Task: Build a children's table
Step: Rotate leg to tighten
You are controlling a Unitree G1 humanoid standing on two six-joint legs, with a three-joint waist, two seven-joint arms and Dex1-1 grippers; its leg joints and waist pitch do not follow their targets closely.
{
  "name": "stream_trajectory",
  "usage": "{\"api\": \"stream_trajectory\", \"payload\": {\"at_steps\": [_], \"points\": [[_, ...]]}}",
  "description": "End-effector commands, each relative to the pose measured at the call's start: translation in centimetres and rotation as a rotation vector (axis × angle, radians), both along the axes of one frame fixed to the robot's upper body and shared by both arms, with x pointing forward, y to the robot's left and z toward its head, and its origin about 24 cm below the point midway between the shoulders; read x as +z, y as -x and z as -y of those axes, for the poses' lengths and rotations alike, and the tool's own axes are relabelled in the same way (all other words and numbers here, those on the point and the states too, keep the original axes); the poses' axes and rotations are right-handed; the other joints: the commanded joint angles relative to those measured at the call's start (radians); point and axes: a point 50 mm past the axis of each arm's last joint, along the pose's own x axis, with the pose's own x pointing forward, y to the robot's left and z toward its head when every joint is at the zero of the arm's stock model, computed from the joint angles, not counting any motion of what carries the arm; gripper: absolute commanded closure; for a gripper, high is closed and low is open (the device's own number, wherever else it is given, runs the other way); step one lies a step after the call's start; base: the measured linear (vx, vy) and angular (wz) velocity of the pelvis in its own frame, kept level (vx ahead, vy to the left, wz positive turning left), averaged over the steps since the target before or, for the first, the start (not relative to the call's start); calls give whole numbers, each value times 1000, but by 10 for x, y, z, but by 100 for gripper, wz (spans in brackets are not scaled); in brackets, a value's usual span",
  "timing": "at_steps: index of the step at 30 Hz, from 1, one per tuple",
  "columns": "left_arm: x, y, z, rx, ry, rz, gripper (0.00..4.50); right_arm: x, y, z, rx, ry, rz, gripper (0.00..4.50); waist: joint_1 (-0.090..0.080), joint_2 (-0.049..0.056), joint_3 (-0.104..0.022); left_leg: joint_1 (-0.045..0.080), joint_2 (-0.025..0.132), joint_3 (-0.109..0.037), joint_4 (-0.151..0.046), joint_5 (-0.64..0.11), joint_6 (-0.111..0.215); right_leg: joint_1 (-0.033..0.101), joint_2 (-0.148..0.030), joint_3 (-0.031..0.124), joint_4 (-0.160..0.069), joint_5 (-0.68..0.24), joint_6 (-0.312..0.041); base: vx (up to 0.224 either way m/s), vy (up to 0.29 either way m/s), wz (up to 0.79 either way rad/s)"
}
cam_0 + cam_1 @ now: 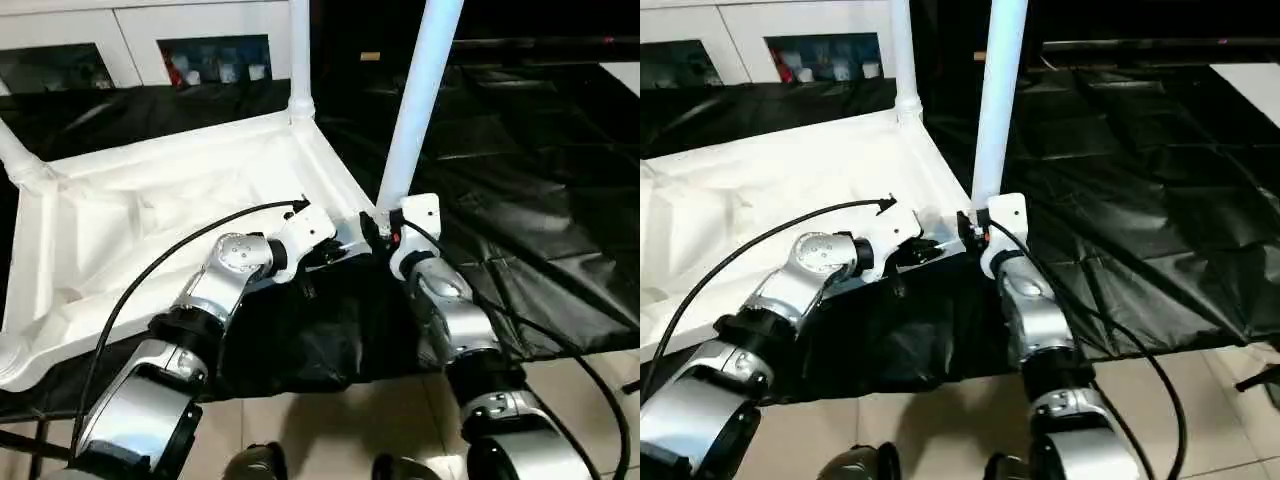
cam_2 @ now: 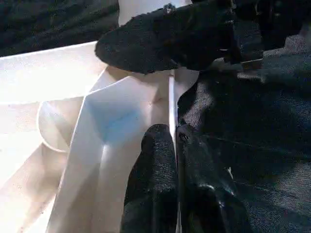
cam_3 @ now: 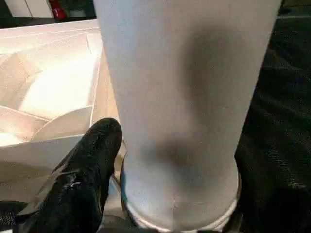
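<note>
Both silver forearms reach forward and converge at the middle of the head views. The left gripper (image 2: pixel 170 160) has its two black fingers pressed close together, pinching a thin white edge between them. The right gripper (image 1: pixel 385 228) sits just beside it, wrist upright, its fingers clamped around a white tube's base.

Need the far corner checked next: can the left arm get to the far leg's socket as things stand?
Probably not right away: the left end effector is shut on the top's rim at the near corner. The far leg stands across open ribbing otherwise.
</note>
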Motion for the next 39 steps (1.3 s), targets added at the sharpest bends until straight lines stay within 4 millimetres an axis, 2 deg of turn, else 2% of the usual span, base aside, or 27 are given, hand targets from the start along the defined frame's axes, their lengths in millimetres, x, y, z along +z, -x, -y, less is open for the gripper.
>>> {"api": "stream_trajectory", "payload": {"at_steps": [1, 3, 4, 5, 8, 9, 10, 12, 13, 14, 15, 16, 17, 18, 21, 22, 24, 25, 26, 27, 30, 31, 32, 36, 37, 38, 39], "points": [[3, 1, 14, -60, -8, 37, 450, -10, 9, -12, 73, -22, -54, 68, -5, 1, -72, 34, 81, -52, -77, -380, -26, 23, -82, 58, -80, -312, -192, 0, 0, 0], [5, -1, 11, -61, -1, 38, 450, -9, 11, -5, 93, 23, -21, 63, 0, -5, -79, 36, 81, -49, -73, -351, -14, 25, -82, 57, -78, -294, -194, 0, 0, 0], [5, -1, 11, -63, 2, 37, 450, -9, 12, -5, 96, 25, -18, 56, 4, -2, -81, 37, 81, -47, -71, -327, -8, 24, -81, 57, -76, -275, -196, 0, 0, 0], [6, 0, 10, -86, 35, 20, 450, -8, 14, -1, 129, 44, 1, 33, 5, -1, -85, 33, 81, -47, -69, -301, 0, 29, -81, 56, -70, -241, -205, 0, 0, 0], [6, 3, 8, -119, 51, -1, 450, -8, 16, 3, 175, 64, 8, 33, 4, -1, -90, 22, 79, -46, -62, -248, 32, 38, -81, 52, -59, -179, -227, 0, 0, 0], [4, 6, 6, -146, 53, -23, 450, -8, 16, 10, 218, 93, 5, 33, 5, -5, -94, 22, 78, -45, -60, -233, 39, 42, -81, 51, -58, -169, -231, 0, 0, 0], [1, 6, 1, -142, 37, -26, 450, -6, 16, 18, 238, 119, 8, 33, 7, -2, -95, 20, 78, -44, -55, -205, 54, 42, -81, 50, -54, -143, -241, 0, 0, 0], [-1, 6, -2, -130, 28, -25, 450, -4, 17, 25, 241, 137, 16, 33, 10, -9, -106, 19, 78, -41, -45, -145, 85, 48, -80, 48, -42, -78, -258, 0, 0, 0], [-1, 6, -2, -130, 28, -25, 450, -4, 17, 25, 241, 137, 16, 33, 12, -7, -106, 18, 79, -41, -43, -130, 93, 48, -80, 47, -40, -65, -259, 0, 0, 0], [-3, 4, -5, -104, 26, -21, 450, -1, 18, 34, 221, 140, 21, 33, 15, -12, -110, 18, 79, -40, -40, -113, 106, 49, -76, 45, -36, -49, -260, 0, 0, 0], [-4, 4, -7, -98, 25, -21, 450, 0, 20, 39, 210, 144, 29, 33, 15, -12, -110, 17, 79, -39, -39, -112, 111, 47, -77, 45, -36, -50, -261, 0, 0, 0], [-4, 4, -7, -98, 25, -21, 450, 0, 20, 39, 210, 144, 29, 33, 18, -18, -114, 16, 78, -39, -36, -110, 114, 50, -79, 45, -35, -65, -258, 0, 0, 0], [-4, 4, -9, -92, 22, -17, 450, 2, 22, 44, 202, 145, 32, 33, 18, -16, -113, 15, 78, -39, -36, -114, 112, 49, -81, 45, -37, -83, -256, 0, 0, 0], [-4, 3, -13, -93, 16, -7, 450, 6, 29, 57, 184, 143, 46, 33, 18, -23, -108, 15, 76, -38, -37, -145, 104, 49, -79, 46, -48, -158, -234, 0, 0, 0], [-2, 3, -17, -111, 11, 4, 450, 11, 36, 71, 169, 143, 62, 33, 22, -22, -109, 16, 77, -41, -38, -169, 93, 46, -80, 47, -53, -226, -202, 0, 0, 0], [-2, 3, -18, -118, 13, 5, 450, 12, 38, 74, 162, 143, 65, 33, 20, -26, -108, 13, 76, -43, -38, -176, 85, 46, -81, 47, -54, -252, -193, 0, 0, 0], [2, 2, -20, -130, 21, 25, 450, 15, 43, 81, 156, 138, 67, 33, 20, -21, -107, 16, 75, -44, -37, -194, 70, 43, -82, 48, -59, -303, -179, 0, 0, 0], [3, 2, -20, -135, 26, 32, 450, 16, 45, 83, 156, 136, 67, 33, 20, -23, -108, 15, 75, -44, -37, -190, 70, 44, -80, 48, -59, -302, -176, 0, 0, 0], [7, 1, -22, -135, 54, 44, 406, 15, 50, 86, 159, 139, 65, 24, 21, -18, -109, 16, 75, -43, -36, -186, 68, 42, -79, 48, -60, -291, -175, 0, 0, 0], [9, 2, -23, -141, 72, 39, 406, 15, 52, 86, 163, 143, 62, 24, 22, -20, -110, 16, 75, -43, -35, -181, 68, 42, -78, 48, -58, -280, -176, 0, 0, 0], [14, 3, -26, -161, 104, 31, 386, 12, 57, 87, 161, 147, 50, 24, 21, -13, -115, 13, 75, -43, -32, -158, 76, 43, -75, 44, -45, -196, -214, 0, 0, 0], [14, 3, -26, -161, 104, 31, 386, 12, 57, 87, 161, 147, 50, 24, 21, -13, -115, 13, 75, -43, -32, -158, 76, 43, -75, 44, -45, -196, -214, 0, 0, 0], [24, -1, -28, -112, 170, 76, 369, 11, 61, 87, 154, 137, 40, 24, 20, -19, -116, 15, 76, -42, -31, -163, 80, 43, -74, 43, -41, -170, -226, 0, 0, 0], [44, -9, -36, 19, 298, 142, 369, 14, 67, 85, 132, 114, 32, 24, 21, -20, -119, 17, 79, -43, -29, -165, 84, 43, -75, 41, -35, -143, -246, 0, 0, 0], [45, -9, -37, 27, 306, 152, 369, 14, 67, 85, 131, 114, 30, 24, 20, -20, -117, 17, 78, -43, -29, -171, 82, 42, -74, 41, -37, -152, -244, 0, 0, 0], [44, -9, -41, 73, 302, 148, 369, 14, 69, 85, 120, 118, 24, 24, 17, -28, -115, 18, 79, -43, -31, -189, 70, 42, -73, 42, -40, -187, -229, 0, 0, 0], [43, -9, -44, 105, 298, 143, 369, 14, 70, 85, 112, 121, 19, 24, 18, -25, -115, 18, 80, -44, -32, -190, 66, 42, -74, 42, -38, -192, -227, 0, 0, 0]]}}
